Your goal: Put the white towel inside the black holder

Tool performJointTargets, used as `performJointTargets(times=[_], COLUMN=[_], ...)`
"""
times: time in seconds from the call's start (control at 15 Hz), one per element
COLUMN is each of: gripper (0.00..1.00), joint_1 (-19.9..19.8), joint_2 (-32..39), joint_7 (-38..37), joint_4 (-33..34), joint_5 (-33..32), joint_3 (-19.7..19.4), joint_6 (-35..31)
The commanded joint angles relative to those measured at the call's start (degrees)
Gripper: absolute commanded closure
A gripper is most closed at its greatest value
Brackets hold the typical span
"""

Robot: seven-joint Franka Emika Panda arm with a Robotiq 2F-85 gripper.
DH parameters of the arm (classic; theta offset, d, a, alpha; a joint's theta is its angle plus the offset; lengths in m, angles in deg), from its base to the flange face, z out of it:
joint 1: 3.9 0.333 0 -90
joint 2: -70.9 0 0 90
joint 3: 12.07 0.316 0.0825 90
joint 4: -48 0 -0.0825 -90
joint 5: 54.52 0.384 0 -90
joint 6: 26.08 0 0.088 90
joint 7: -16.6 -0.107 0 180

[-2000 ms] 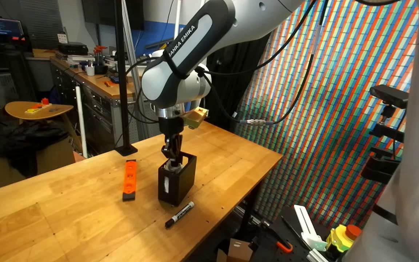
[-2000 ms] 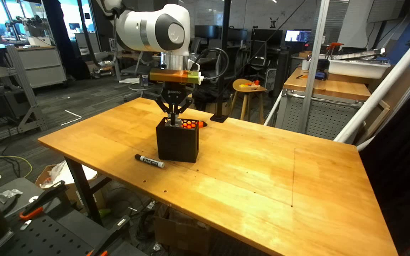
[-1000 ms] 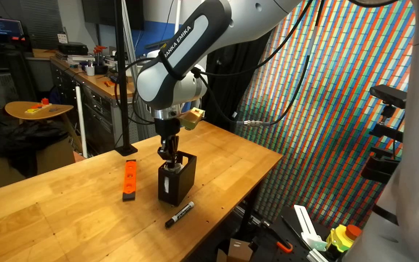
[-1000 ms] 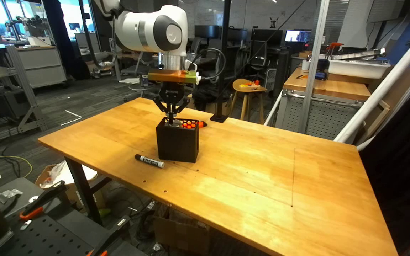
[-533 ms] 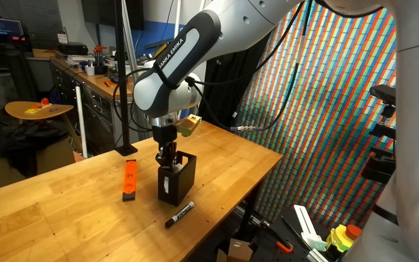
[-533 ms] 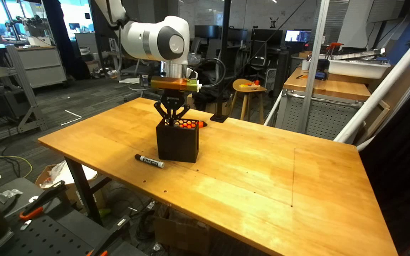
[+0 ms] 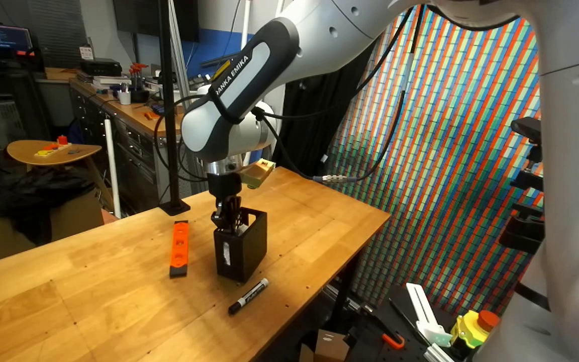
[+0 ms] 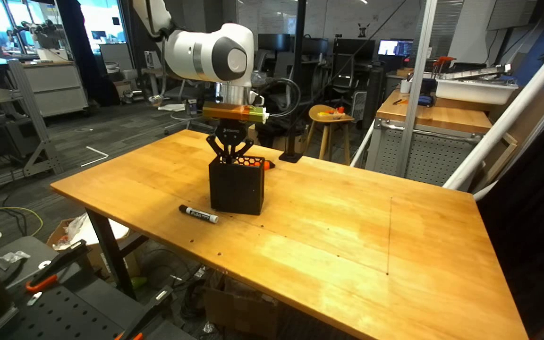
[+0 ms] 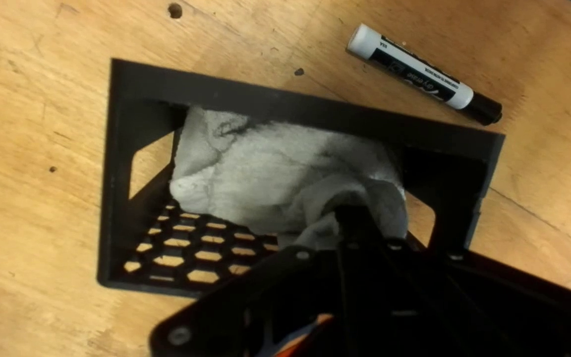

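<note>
- One white towel (image 9: 265,168), bunched inside the black holder (image 9: 285,106), below the pincer (image 9: 354,213) and mostly to one side of it; looks to lie below the rim.
- Pincer narrow, fingers together, tips down in a fold near one end of the holder; cannot tell if cloth is pinched between them.
- Main risk: towel gets pulled out on a lift. Cause: fold wrapped around the tips, or cloth caught between.
- Next risk: holder dragged or tipped. Cause: pincer's body sits over a long wall, contact unclear; a sideways move before the tips clear the rim may push it.
- Snag risk: tips or cloth hooking the honeycomb openings or the end cut-out beside the pincer.
- Task probably near done; likely needs tips freed, then a straight lift.
- Marker (image 9: 424,78) on the table (image 8: 338,236), past the wall opposite the pincer's body, apart from the holder; a shoved holder could roll it.
- Orange bar (image 7: 179,251) on the pincer's other side; not blocking a lift.
- Black pole (image 7: 169,125) beyond the bar from the pincer; matters only if the arm swings there.
</note>
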Motion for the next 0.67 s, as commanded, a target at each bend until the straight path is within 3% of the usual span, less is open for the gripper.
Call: performJointTargets(times=[0.0, 0.6], gripper=[1.0, 1.0], joint_1=[-1.47, -2.95], joint_2=[2.13, 0.11], joint_7=[0.82, 0.53], joint_4=[0.7, 0.26], joint_5=[1.46, 0.72], joint_3=[0.38, -0.49], joint_6=[-0.28, -0.02])
